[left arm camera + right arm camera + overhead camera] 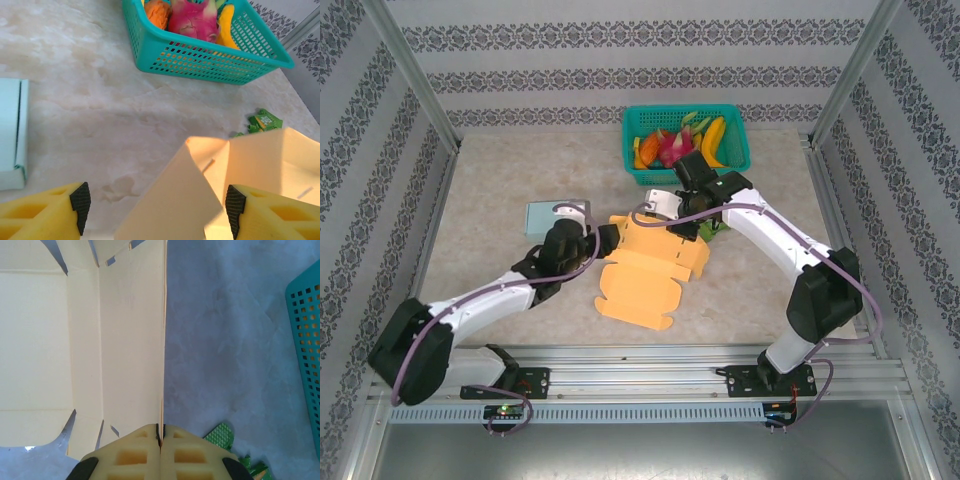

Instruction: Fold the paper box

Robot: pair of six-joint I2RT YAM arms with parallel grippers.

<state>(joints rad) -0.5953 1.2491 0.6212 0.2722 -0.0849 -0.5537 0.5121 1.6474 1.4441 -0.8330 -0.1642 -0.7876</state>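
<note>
— Where is the yellow-orange cardboard paper box laid?
— Mid-way on the beige marbled table, before the teal plastic mesh basket, in which toy fruit is held.
— And beside it?
— A pale blue closed carton is set at its left, a green crumpled wrapper just right.

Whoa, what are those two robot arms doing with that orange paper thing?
They are folding a paper box from flat orange card. The right arm has its jaws shut on one side wall, holding it upright. The left arm has its jaws open, with a raised flap between them. Much of the card lies flat, so the box is not done yet.
</note>
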